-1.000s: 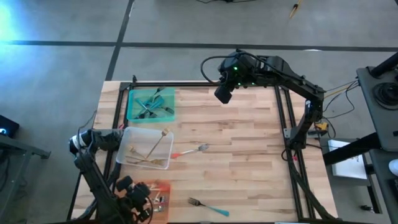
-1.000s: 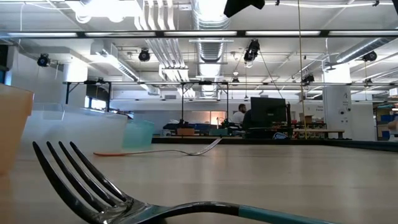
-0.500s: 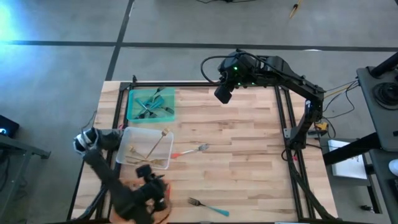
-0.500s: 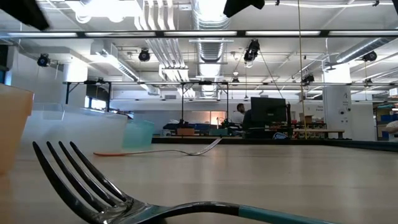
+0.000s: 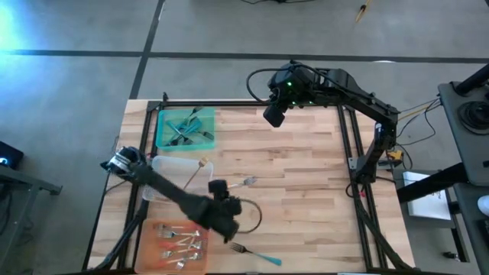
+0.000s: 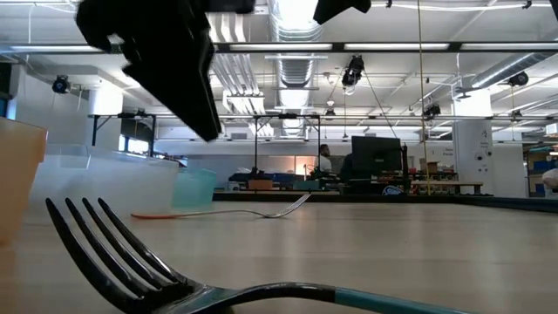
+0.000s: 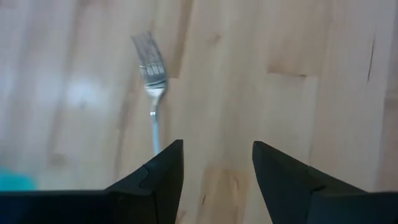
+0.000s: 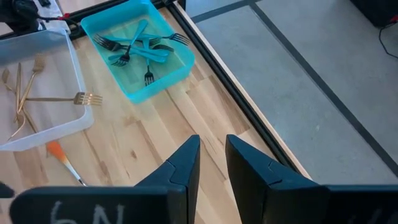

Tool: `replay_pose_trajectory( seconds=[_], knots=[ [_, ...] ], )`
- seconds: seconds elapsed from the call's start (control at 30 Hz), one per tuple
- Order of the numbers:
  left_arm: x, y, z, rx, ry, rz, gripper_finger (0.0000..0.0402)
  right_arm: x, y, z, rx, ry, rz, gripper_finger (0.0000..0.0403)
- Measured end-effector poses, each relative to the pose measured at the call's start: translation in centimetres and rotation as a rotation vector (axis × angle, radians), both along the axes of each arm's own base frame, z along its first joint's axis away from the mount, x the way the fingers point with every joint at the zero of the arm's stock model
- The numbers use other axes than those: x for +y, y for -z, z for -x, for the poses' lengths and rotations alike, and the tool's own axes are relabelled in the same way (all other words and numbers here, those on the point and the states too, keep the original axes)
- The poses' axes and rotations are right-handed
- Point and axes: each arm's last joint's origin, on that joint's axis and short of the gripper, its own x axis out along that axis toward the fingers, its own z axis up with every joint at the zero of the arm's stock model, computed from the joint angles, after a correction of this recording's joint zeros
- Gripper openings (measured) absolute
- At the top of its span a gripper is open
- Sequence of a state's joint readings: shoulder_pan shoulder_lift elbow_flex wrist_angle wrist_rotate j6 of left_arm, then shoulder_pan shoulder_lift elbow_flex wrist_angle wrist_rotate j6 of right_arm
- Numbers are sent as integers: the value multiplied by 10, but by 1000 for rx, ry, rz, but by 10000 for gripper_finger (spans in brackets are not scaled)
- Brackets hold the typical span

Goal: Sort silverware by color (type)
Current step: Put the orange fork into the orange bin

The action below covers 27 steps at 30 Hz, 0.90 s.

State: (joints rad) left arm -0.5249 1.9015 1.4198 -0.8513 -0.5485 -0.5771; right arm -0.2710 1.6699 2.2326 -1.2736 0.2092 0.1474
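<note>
My left gripper [image 5: 227,228] hangs open over bare wood between two loose forks, touching nothing; in the low view it shows as a dark shape [image 6: 166,61] well above the table. A coral-handled fork [image 5: 243,183] lies flat just beyond it, and a teal-handled fork [image 5: 258,254] lies flat near the front edge. In the left wrist view a fork's metal tines and neck [image 7: 152,81] lie ahead of the left finger; its handle is hidden. My right gripper [image 5: 273,116] waits above the table's far edge, its fingers [image 8: 186,163] a narrow gap apart and empty.
Three trays stand along the left side: a teal tray [image 5: 162,137] with teal forks at the far end, a clear tray [image 5: 157,172] with gold forks in the middle, and an orange tray [image 5: 153,243] with several forks nearest. Bare wood [image 5: 306,191] fills the right half.
My left gripper has swung from over the orange tray at the near left toward the table's right, out over the bare wood between the two loose forks. The orange tray and its forks, covered before, now show. The forks on the table have not moved.
</note>
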Motion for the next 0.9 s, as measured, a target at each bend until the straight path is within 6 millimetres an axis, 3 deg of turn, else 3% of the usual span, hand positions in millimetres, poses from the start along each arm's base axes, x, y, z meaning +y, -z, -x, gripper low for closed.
replay_pose_trajectory(
  seconds=[0.2,0.5,0.9],
  knots=[
    [37,21,-13,53,-8,59,173,0,0,0,0,0,0,68],
    [87,47,-18,66,-131,82,173,0,0,0,0,0,0,71],
    [120,74,-15,61,-115,228,173,0,0,0,0,0,0,84]
  ],
)
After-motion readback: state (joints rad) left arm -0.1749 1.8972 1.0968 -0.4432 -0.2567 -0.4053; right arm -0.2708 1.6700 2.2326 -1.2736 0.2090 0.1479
